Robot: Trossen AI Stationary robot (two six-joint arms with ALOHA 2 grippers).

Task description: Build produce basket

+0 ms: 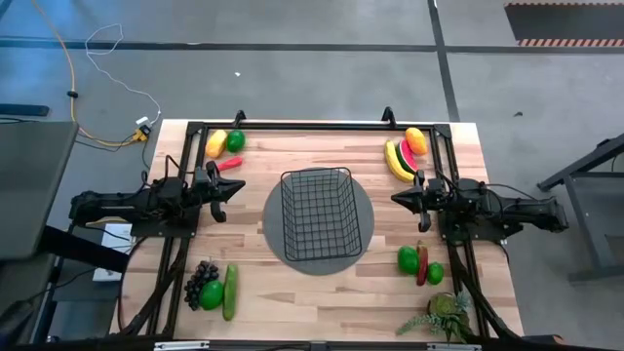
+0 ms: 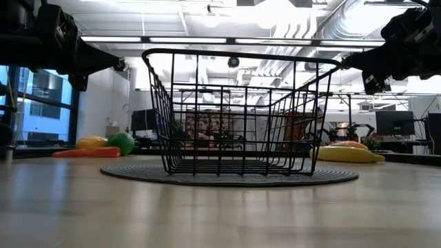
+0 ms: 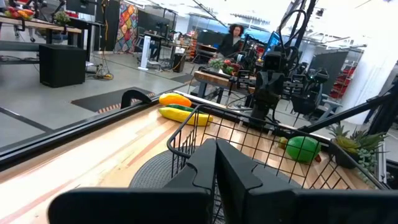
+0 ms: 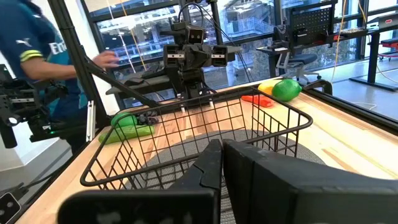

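Note:
The black wire basket (image 1: 317, 214) stands empty on a dark grey round mat (image 1: 278, 244) at the table's middle. My left gripper (image 1: 237, 189) hovers shut just left of it, pointing at it, and also shows in the left wrist view (image 3: 216, 152). My right gripper (image 1: 396, 198) hovers shut just right of it (image 4: 222, 152). Produce lies in four groups. A yellow fruit (image 1: 215, 143), a green fruit and a red chili are far left. A banana (image 1: 398, 162), a watermelon slice and an orange are far right. Grapes (image 1: 201, 281) and a cucumber are near left. Green fruits (image 1: 408, 258) are near right.
A leafy green plant (image 1: 444, 314) stands at the near right corner. A black frame (image 1: 312, 125) runs along the table's far edge and sides. A person (image 4: 37, 56) stands beyond the table's left side. Bare wood shows on the near side of the mat.

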